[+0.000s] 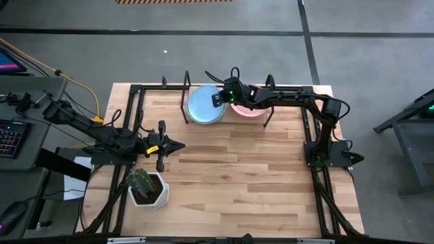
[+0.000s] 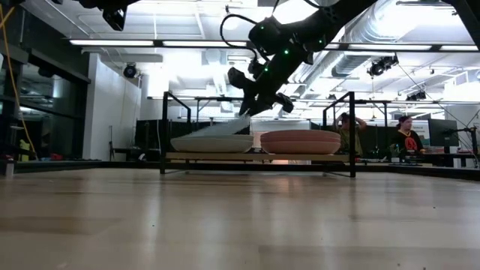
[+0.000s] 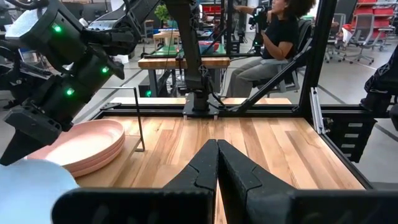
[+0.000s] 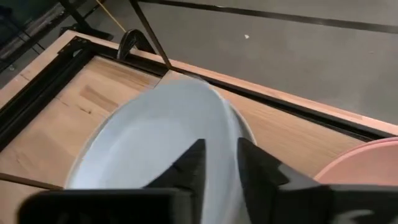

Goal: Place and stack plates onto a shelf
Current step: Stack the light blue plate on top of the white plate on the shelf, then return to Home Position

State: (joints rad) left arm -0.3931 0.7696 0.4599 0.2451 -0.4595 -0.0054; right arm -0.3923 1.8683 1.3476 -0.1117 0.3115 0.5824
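Plates are what matter here: a light blue plate (image 1: pixel 205 106) sits on the shelf (image 2: pixel 255 157) at the far edge of the table (image 1: pixel 230 183), topping the left-hand stack, and just beside it stands a stack of pink plates (image 2: pixel 300 141). Looking level across the table, both stacks sit on the plank between the black brackets, the pink one flat, the blue plate tilted with its inner edge raised at the right gripper's fingers.

Over the inner rim of the blue plate hangs the right gripper (image 1: pixel 222 97), between the two stacks. Its own camera shows the two dark fingers (image 4: pixel 193 165) straddling the plate's near rim with a narrow gap between them, the rim passing through that gap. Whether they still pinch it or have just let go I can't tell from here; they are parted only slightly, and the plate already looks to be bearing on the stack below.

That rim is the relation everything turns on. The plate spreads out ahead of the fingers, away from the pink stack, so I'd judge a clean retreat has to go up and back along the fingers' own line, toward the pink side; sliding sideways would drag the plate off its stack or bump the pink plates.

Well apart, the left gripper (image 1: pixel 178 146) waits near the middle of the table by the cactus pot (image 1: pixel 146 186), fingers pressed shut and holding nothing.
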